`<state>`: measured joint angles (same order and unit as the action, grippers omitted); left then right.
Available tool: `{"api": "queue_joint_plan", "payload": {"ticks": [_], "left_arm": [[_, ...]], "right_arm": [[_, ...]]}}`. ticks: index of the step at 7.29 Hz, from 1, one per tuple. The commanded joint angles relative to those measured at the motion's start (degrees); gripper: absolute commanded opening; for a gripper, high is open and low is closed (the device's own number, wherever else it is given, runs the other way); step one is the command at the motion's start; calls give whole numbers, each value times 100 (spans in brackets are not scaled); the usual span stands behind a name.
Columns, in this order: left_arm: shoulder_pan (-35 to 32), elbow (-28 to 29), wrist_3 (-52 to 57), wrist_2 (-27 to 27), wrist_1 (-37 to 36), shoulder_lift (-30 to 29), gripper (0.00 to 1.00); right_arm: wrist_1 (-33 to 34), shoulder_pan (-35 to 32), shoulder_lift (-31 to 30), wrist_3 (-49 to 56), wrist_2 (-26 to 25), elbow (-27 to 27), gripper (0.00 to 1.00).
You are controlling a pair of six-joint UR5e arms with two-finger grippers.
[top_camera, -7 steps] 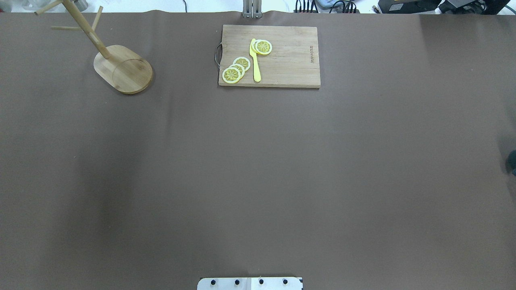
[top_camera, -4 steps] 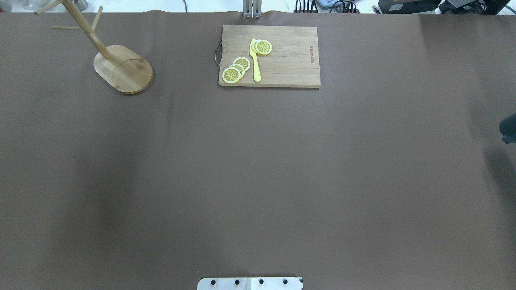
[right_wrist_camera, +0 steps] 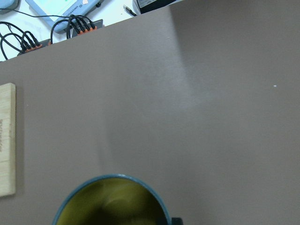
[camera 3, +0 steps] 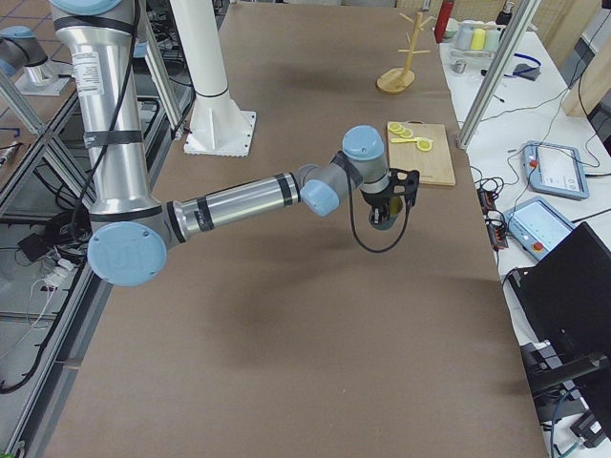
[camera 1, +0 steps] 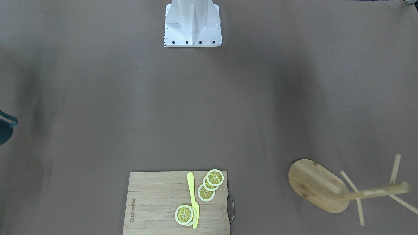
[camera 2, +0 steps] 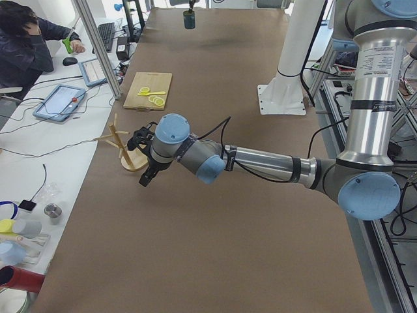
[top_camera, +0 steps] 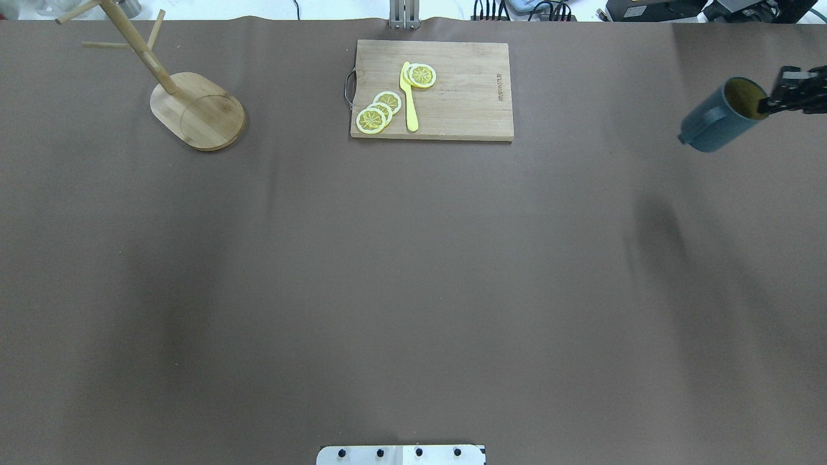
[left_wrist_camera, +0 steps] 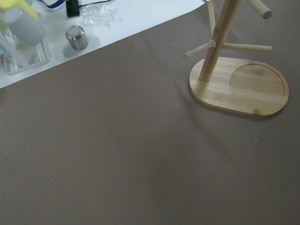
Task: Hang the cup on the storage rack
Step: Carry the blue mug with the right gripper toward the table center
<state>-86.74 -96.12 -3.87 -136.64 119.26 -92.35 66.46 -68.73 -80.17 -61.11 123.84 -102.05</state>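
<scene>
The blue-grey cup (top_camera: 711,123) with mustard-yellow inside hangs tilted above the table at the far right. My right gripper (top_camera: 767,103) is shut on its rim. The cup's rim fills the bottom of the right wrist view (right_wrist_camera: 112,201), and its edge shows at the left border of the front-facing view (camera 1: 5,130). The wooden storage rack (top_camera: 194,110) stands at the far left, its pegs bare; it also shows in the left wrist view (left_wrist_camera: 234,79). My left gripper (camera 2: 146,166) hovers near the rack (camera 2: 127,147); it is open.
A bamboo cutting board (top_camera: 452,97) lies at the far middle, with lemon slices (top_camera: 380,110) and a yellow knife (top_camera: 409,97) on it. The robot's base (camera 1: 192,23) stands at the near edge. Small containers (left_wrist_camera: 77,37) sit on the white bench beyond the rack.
My right gripper has carried the cup away from the robot and inward from the right edge. The cup now shows whole in the overhead view. The rack and board have not moved.
</scene>
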Motion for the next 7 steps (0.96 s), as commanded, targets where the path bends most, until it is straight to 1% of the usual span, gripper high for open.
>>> {"api": "queue_joint_plan", "payload": {"ticks": [1,2,3,4,5,6,7], "left_arm": [[25,-3,-44,-3,1,-11,98],[34,-3,-140,-11,1,-19,98],[113,-3,-184,-3,9,-20,98],[148,6,-202,6,10,-37,98],[175,-3,-281,6,10,-46,98],[201,6,-281,6,10,-46,98],[219,6,-281,15,10,-46,98]], "right_arm": [[1038,1313,1271,-1767,-1077,-174,0],[1889,1797,1633,-2103,-1490,-514,0],[2411,2263,1819,-2481,-1860,-813,0],[2625,2755,2108,-2937,-2281,-825,0],[3132,3221,2546,-3281,-2738,-773,0],[3633,3591,2881,-3633,-3012,-764,0],[3759,3943,2980,-3941,-3293,-685,0]]}}
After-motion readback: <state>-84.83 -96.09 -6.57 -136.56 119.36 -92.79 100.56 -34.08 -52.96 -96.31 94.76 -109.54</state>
